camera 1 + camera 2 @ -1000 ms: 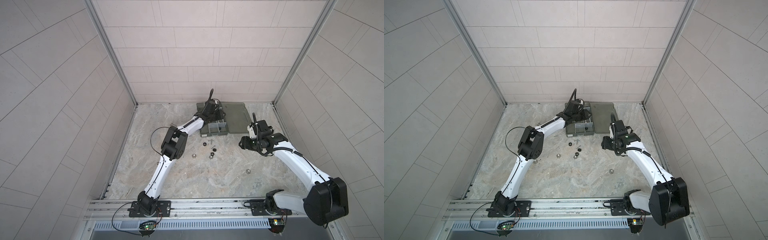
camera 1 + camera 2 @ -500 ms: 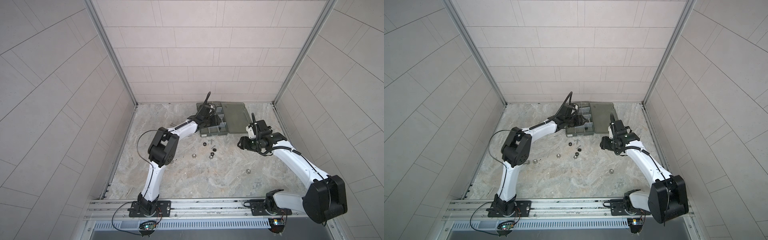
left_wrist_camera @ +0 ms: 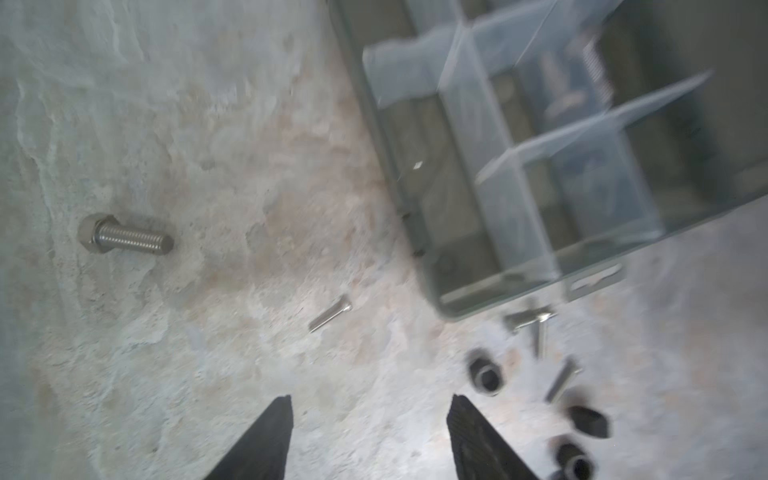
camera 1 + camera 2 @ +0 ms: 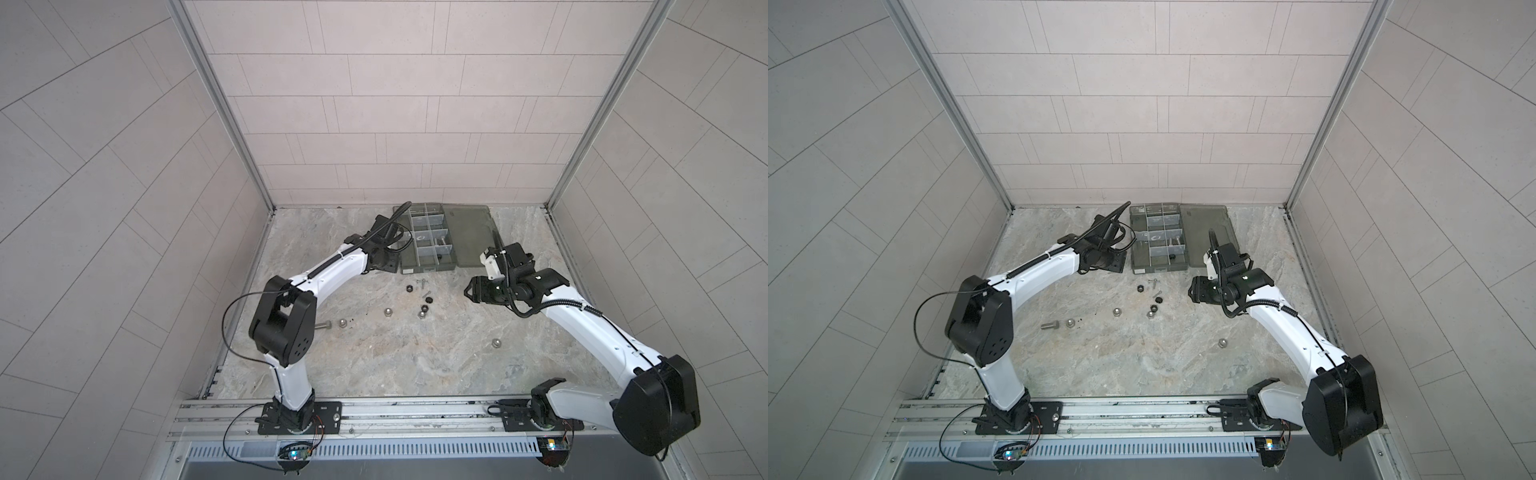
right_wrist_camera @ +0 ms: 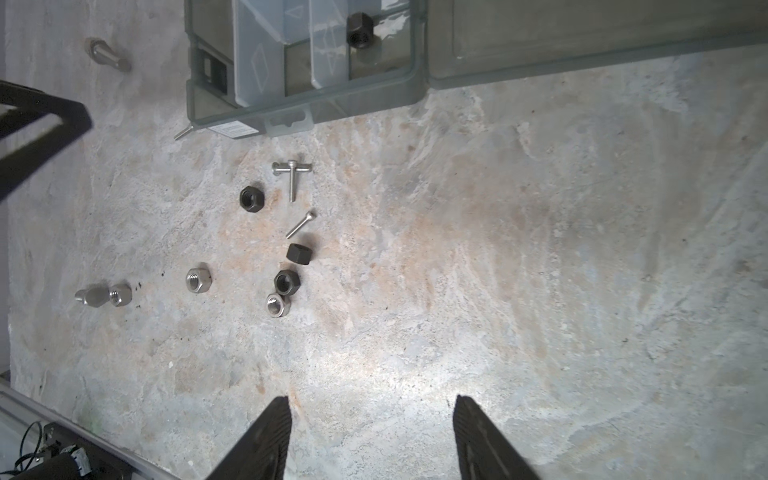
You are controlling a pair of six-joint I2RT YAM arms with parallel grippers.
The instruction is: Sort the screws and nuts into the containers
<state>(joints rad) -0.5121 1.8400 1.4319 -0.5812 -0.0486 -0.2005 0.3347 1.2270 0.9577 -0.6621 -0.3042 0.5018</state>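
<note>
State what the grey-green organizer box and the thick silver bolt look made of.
Grey-green organizer box: likely plastic, glossy; light passes through its smoky walls. Thick silver bolt: apparently steel, bright bare-metal sheen on cut threads; alloy unclear.

Pincer [image 3: 370,399] spread, empty; thick screw [image 3: 124,240], organizer box [image 3: 478,297] nearby.
</note>
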